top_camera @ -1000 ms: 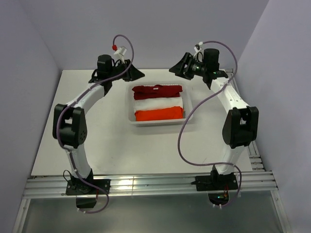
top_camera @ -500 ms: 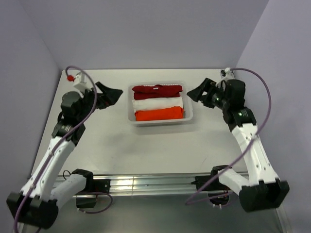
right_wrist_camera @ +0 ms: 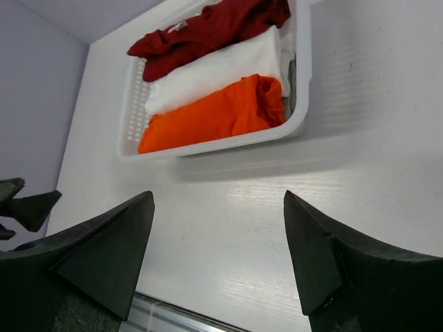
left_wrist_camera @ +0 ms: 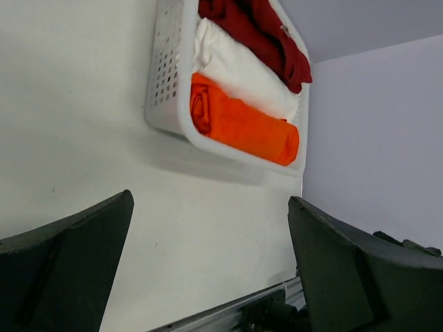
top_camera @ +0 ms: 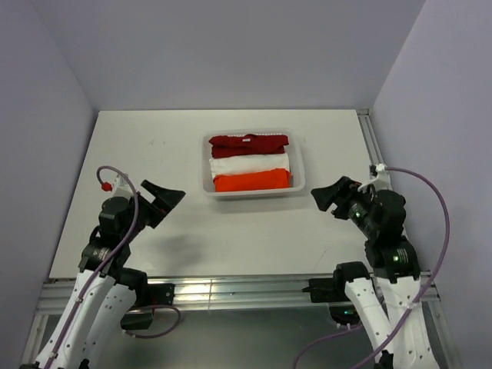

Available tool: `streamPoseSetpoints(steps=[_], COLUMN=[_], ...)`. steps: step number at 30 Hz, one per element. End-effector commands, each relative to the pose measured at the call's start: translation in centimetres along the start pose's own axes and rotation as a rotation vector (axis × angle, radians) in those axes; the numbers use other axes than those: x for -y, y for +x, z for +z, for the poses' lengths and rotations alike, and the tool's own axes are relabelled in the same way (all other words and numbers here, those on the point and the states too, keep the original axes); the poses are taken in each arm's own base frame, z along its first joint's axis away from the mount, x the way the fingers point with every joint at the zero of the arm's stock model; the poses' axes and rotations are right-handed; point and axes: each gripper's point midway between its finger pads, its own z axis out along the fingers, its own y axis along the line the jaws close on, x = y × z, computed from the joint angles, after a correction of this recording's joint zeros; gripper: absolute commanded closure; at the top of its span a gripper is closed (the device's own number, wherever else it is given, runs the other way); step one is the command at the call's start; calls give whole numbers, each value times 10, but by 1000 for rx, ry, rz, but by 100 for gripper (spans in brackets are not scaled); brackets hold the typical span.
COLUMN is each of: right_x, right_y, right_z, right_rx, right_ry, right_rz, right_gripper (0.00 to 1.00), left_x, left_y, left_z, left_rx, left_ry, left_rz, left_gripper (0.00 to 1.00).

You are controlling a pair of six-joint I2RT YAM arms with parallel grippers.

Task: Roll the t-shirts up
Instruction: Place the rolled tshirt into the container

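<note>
A dark crimson t-shirt (top_camera: pixel 249 144) lies rolled in the far row of a white basket (top_camera: pixel 254 194) at the table's middle back. It also shows in the left wrist view as the crimson t-shirt (left_wrist_camera: pixel 263 34) and in the right wrist view as the same t-shirt (right_wrist_camera: pixel 208 31). My left gripper (top_camera: pixel 165 201) hangs open over bare table, left of the basket and nearer me; the left wrist view shows the left gripper (left_wrist_camera: pixel 210 200) with nothing in it. My right gripper (top_camera: pixel 327 196) stands open to the basket's right, and the right gripper (right_wrist_camera: pixel 218 197) is just as empty in its own view.
In the basket, a white roll (top_camera: pixel 249 164) lies in the middle and a bright orange roll (top_camera: pixel 251 181) at the near side. The metal rail (top_camera: pixel 231 292) runs along the near table edge. Purple walls close in on the left, back and right.
Both arms have drawn back from beside the basket's far end toward the near edge of the table. Both grippers' jaws have spread wider.
</note>
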Motion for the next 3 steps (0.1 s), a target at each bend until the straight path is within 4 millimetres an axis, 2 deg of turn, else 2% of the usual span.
streamPoseSetpoints(steps=[1, 3], right_x=[1, 7], right_y=[5, 16], right_z=[-12, -11], right_rx=[32, -2], right_ry=[-11, 8], right_rz=[-2, 10], right_gripper=[18, 17], left_x=[1, -1], left_y=[-1, -2], left_z=[-11, -13], left_rx=[28, 36], left_ry=[16, 8], left_rz=[-44, -31], left_gripper=[0, 0])
